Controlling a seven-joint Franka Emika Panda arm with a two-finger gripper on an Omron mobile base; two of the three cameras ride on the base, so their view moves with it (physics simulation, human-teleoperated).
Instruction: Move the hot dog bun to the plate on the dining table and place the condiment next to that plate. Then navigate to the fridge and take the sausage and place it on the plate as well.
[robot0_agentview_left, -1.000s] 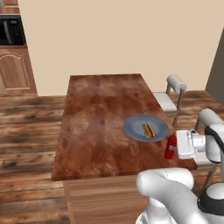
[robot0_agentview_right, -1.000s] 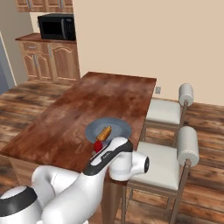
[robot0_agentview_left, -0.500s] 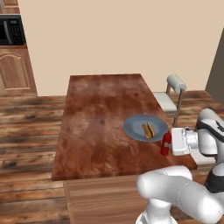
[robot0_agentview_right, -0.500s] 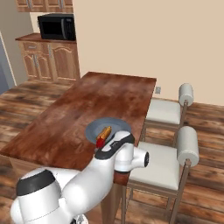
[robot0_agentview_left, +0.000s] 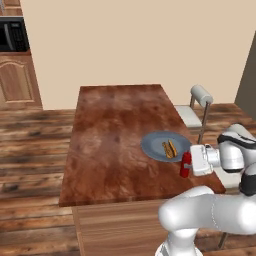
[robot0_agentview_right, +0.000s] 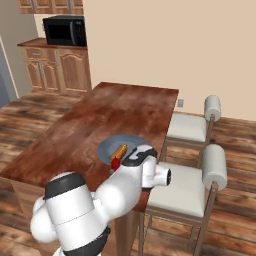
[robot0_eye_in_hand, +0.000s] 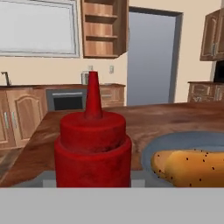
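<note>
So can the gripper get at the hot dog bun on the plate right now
Probably not as things stand: the gripper is shut on the condiment, which stands upright between it and the hot dog bun on the plate.

Arm's curled round low from the base, forearm level, wrist turned sideways so the gripper (robot0_agentview_left: 188, 163) points horizontally, clamped on the condiment (robot0_agentview_left: 185, 164) standing upright right beside the plate (robot0_agentview_left: 155, 145).

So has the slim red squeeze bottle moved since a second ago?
Yes. The slim red squeeze bottle, in the gripper, has shifted closer to the round blue-grey plate.
</note>
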